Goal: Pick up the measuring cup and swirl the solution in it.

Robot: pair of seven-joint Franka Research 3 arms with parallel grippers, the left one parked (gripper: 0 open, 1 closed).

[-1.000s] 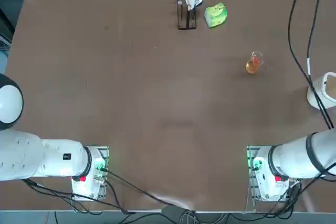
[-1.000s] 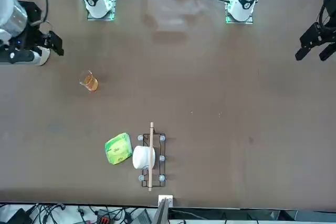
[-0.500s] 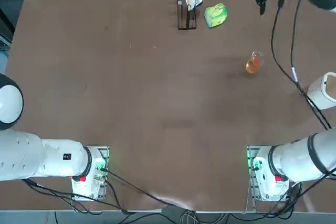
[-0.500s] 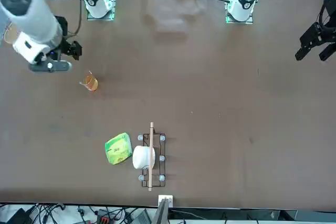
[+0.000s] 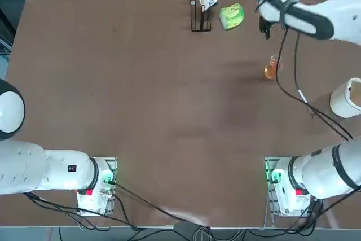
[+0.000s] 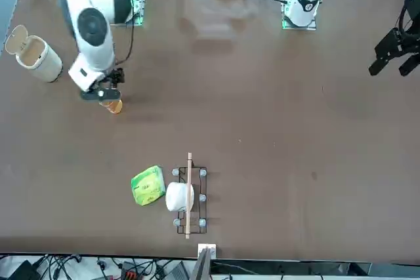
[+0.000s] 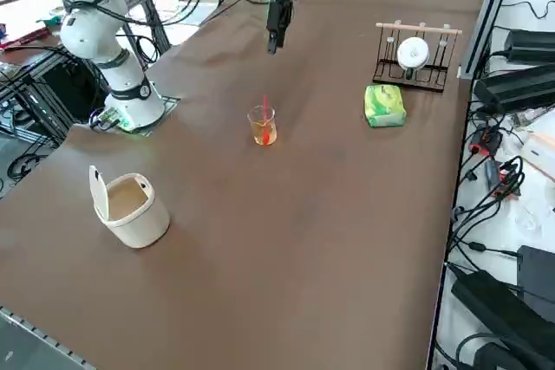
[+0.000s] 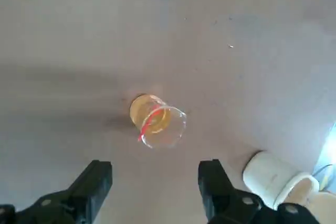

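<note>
The measuring cup [image 5: 272, 69] is a small clear glass vessel standing upright on the brown table, right of centre. It holds the orange solution [image 7: 264, 134] and a thin red streak shows inside it. My right gripper [image 5: 264, 26] hangs high above the table, a little beyond the cup [image 6: 113, 104] on the far side. In the wrist view the cup [image 8: 156, 120] lies ahead of the gripper [image 8: 156, 171], whose two black fingers [image 8: 100, 177] stand wide apart and open with nothing between them. In the right side view the gripper [image 7: 273, 39] points down, well clear of the cup.
A white lidded cup [image 5: 345, 97] stands near the table's right edge. A green and yellow lump [image 5: 232, 16] and a black wire rack [image 5: 200, 20] with a wooden stick sit at the far edge. The arm's black cable [image 5: 293, 86] trails past the measuring cup.
My right arm has swung in from the table's right side to above the measuring cup. The cup has not moved and the fingers stayed open.
</note>
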